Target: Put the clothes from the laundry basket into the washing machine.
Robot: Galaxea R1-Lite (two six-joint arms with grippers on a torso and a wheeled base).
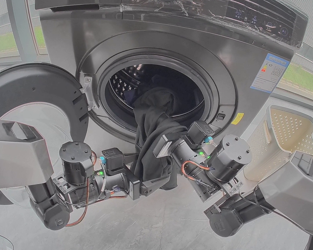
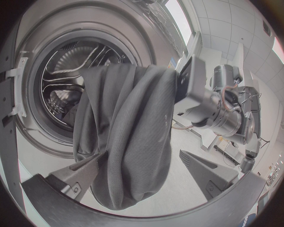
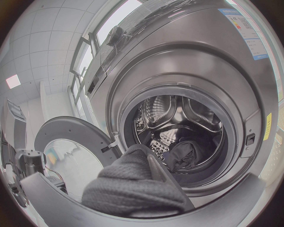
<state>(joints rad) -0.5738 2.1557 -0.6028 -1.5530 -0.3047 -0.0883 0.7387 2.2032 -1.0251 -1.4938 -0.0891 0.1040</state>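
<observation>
A dark grey garment (image 1: 151,130) hangs in front of the washing machine's (image 1: 168,47) open drum mouth, down toward the floor. My right gripper (image 1: 154,134) is at the mouth's lower rim, shut on the garment's upper part, and the cloth (image 3: 133,183) drapes over its fingers. My left gripper (image 2: 142,165) is open below it, with the garment's hanging lower part (image 2: 130,133) between its spread fingers (image 2: 85,168) and touching one of them. Another dark garment (image 3: 183,155) lies inside the drum. The cream laundry basket (image 1: 291,141) stands right of the machine; I see no clothes in it.
The round machine door (image 1: 31,99) stands swung open on the left, beside my left arm. Grey tiled floor (image 1: 170,235) lies free in front of the machine. Windows run behind and beside it.
</observation>
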